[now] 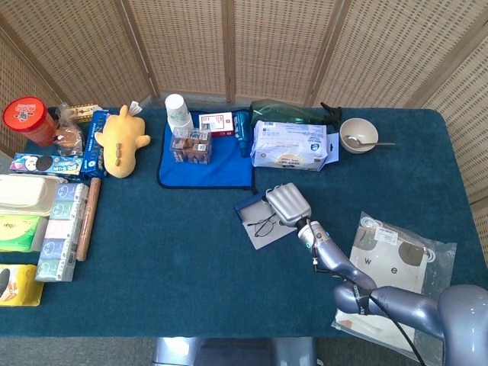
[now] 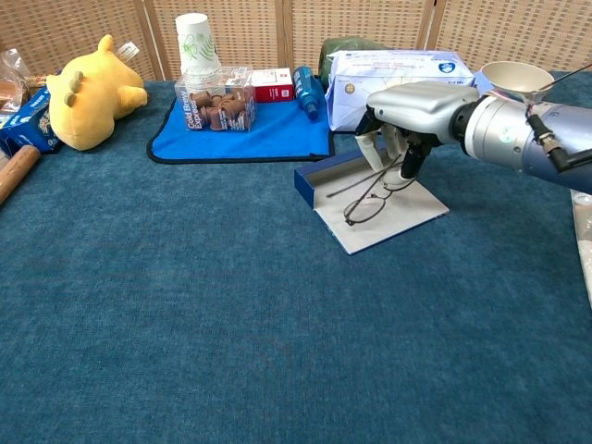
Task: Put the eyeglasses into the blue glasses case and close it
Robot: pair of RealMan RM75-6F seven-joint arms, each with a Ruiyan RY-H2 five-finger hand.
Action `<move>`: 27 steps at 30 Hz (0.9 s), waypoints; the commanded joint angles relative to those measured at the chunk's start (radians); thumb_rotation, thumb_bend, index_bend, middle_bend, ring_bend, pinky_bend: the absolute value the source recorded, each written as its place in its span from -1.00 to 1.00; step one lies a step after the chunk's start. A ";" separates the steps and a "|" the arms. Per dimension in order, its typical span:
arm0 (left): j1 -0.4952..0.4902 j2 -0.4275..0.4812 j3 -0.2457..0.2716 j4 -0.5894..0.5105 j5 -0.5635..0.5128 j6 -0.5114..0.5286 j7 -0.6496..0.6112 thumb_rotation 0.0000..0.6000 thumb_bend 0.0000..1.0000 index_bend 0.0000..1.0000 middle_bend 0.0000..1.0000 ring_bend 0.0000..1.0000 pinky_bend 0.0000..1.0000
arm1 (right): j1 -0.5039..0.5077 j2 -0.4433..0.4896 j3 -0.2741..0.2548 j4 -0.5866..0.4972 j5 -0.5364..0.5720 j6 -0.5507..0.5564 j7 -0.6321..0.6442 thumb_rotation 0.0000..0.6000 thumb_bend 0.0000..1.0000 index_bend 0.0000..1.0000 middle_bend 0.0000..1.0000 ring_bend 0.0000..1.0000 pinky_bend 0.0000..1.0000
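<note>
The blue glasses case (image 2: 315,178) (image 1: 252,207) lies open mid-table, its pale grey inner flap (image 2: 393,220) flat on the cloth toward me. My right hand (image 2: 413,111) (image 1: 287,203) hovers over the case's far right end and pinches the thin wire eyeglasses (image 2: 368,205) (image 1: 264,225) at one side. The glasses hang tilted, the lower lens just above or touching the grey flap; I cannot tell which. One temple arm sticks out to the left over the blue tray. My left hand shows in neither view.
Behind the case lie a wipes pack (image 2: 400,72) and a blue mat (image 2: 248,137) with a paper cup (image 2: 194,42) and a clear box. A bowl (image 1: 358,135) with a spoon sits far right, a plastic bag (image 1: 393,263) near right, a yellow plush (image 2: 91,91) and boxes at left.
</note>
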 commanded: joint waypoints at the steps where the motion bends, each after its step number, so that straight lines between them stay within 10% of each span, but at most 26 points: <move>1: -0.001 -0.001 0.000 0.000 0.001 -0.001 0.000 1.00 -0.41 -0.59 -0.74 -1.00 -1.00 | -0.005 0.003 -0.007 -0.003 0.001 0.011 -0.006 1.00 -0.38 0.12 -0.04 -0.04 -0.09; 27: 0.002 -0.011 0.005 0.014 0.017 0.002 -0.018 1.00 -0.41 -0.59 -0.74 -1.00 -1.00 | -0.060 0.078 0.002 -0.184 0.026 0.169 -0.064 1.00 -0.25 -0.26 -0.27 -0.37 -0.23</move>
